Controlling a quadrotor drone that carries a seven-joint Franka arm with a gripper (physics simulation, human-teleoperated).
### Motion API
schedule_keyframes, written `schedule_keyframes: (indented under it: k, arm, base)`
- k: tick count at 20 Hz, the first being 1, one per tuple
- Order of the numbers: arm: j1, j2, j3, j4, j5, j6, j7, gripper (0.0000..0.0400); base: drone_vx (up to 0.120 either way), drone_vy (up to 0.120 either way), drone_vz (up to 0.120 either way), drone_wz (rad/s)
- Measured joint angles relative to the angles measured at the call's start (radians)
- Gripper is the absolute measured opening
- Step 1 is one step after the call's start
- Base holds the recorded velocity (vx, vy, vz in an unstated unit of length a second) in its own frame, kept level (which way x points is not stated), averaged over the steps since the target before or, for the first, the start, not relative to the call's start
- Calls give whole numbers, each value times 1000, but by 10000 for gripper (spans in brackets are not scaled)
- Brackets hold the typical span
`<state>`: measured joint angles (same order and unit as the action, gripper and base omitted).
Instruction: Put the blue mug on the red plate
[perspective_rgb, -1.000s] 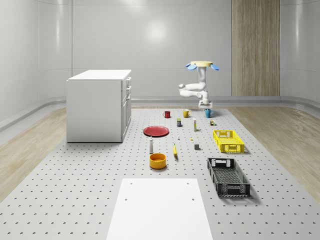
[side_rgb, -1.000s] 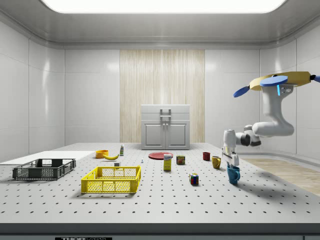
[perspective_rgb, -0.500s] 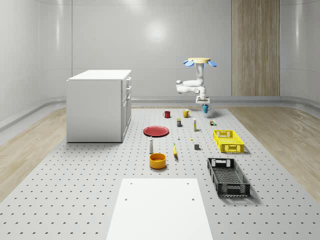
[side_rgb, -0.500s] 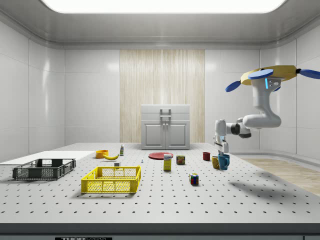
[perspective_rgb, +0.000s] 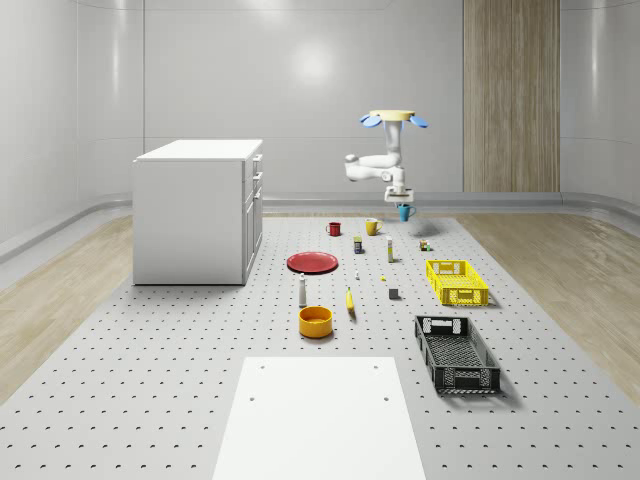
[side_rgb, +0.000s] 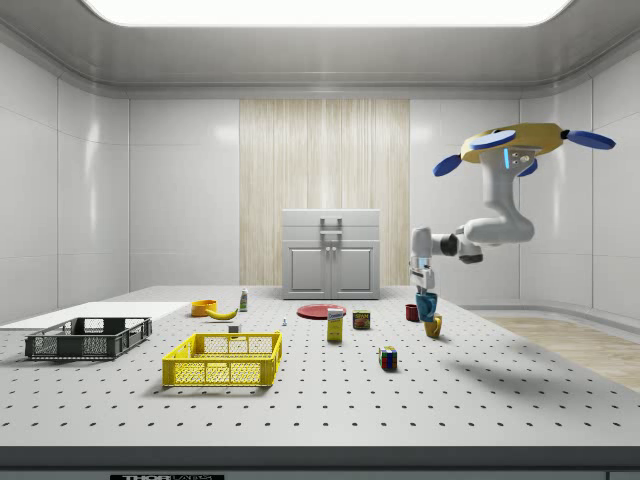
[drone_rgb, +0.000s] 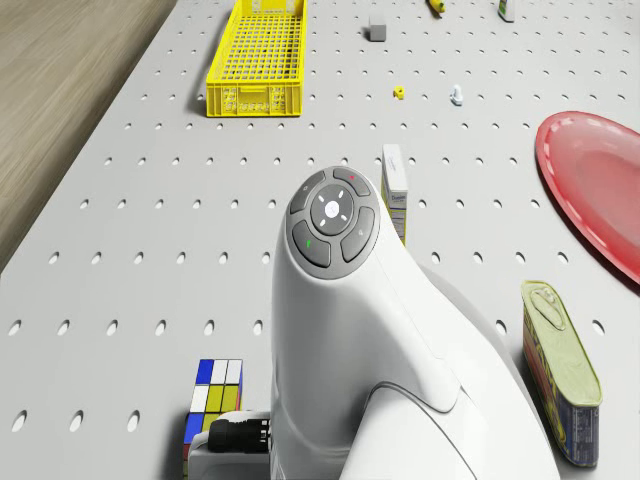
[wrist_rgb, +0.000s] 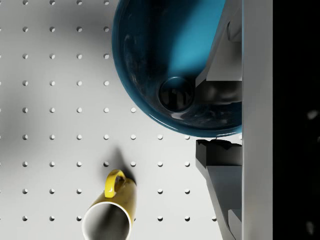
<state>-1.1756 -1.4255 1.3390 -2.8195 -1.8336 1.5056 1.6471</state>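
The drone (perspective_rgb: 393, 117) is hovering above the far end of the perforated table (perspective_rgb: 200, 380), toward that end's right-hand part in the whole-scene view, its arm (side_rgb: 490, 226) bending down to the gripper (perspective_rgb: 399, 198). The fingers (wrist_rgb: 220, 95) are pinching the rim of the blue mug (side_rgb: 427, 305), one inside and one outside the wall, and are holding it clear of the table, hanging to the right of the yellow mug (wrist_rgb: 111, 212) in the whole-scene view. In the side view the blue mug is appearing to overlap the yellow one, though the wrist view is showing them apart. The red plate (perspective_rgb: 313, 262) is lying well apart from them, nearer the table's middle, beside the white cabinet (perspective_rgb: 196, 210), with the red mug (perspective_rgb: 334, 229) standing between plate and far edge
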Motion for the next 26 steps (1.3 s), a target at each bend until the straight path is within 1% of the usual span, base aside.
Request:
schedule_keyframes:
  k: [2, 26]
  arm:
    - [-1, -5, 1, 0, 2, 4, 1, 100]
    - [-14, -56, 8, 3, 24, 51, 11, 100]
  base:
    - [120, -120, 120, 0]
    - [120, -120, 0, 0]
